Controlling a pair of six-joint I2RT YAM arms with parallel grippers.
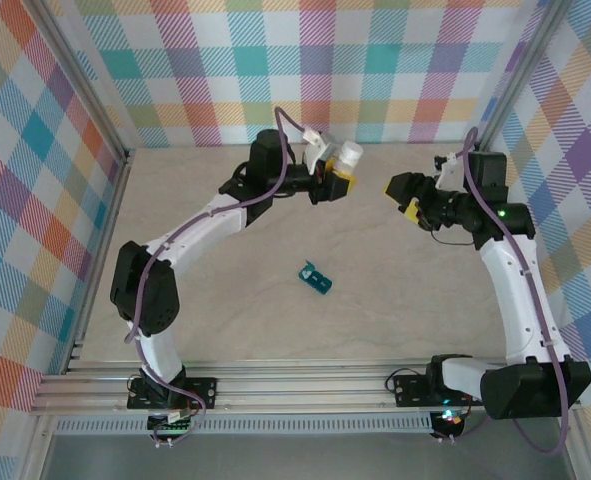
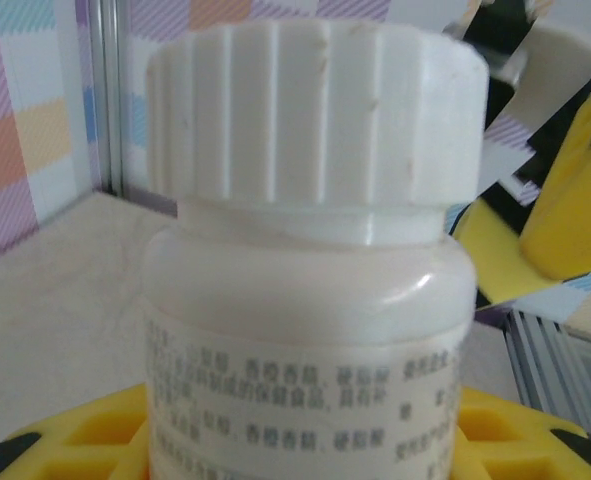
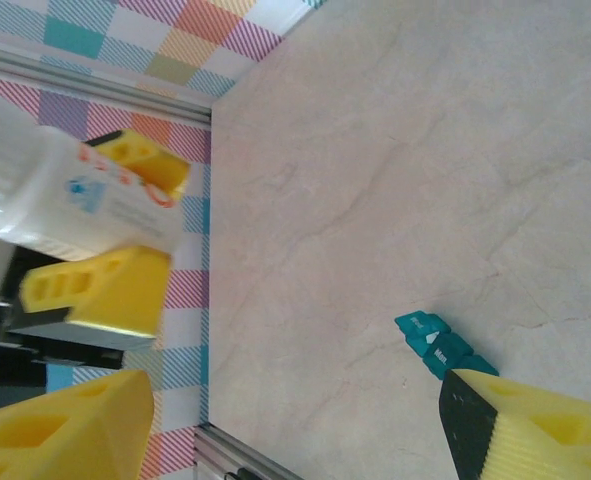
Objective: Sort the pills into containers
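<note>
White bottle [image 2: 310, 300] up close, ridged cap [image 2: 315, 110] on. Left gripper [image 1: 341, 176] pinches bottle low on body, up in air. Right gripper [image 1: 407, 198] spread wide, holds nothing, near bottle. Teal pill box [image 1: 315, 278] lies on table [image 1: 225, 320], between arms, well apart from both grippers. Box looks light, hard, smooth; may slide if pushed. Best to grab it across thin side. Lids up or down: cannot tell.
</note>
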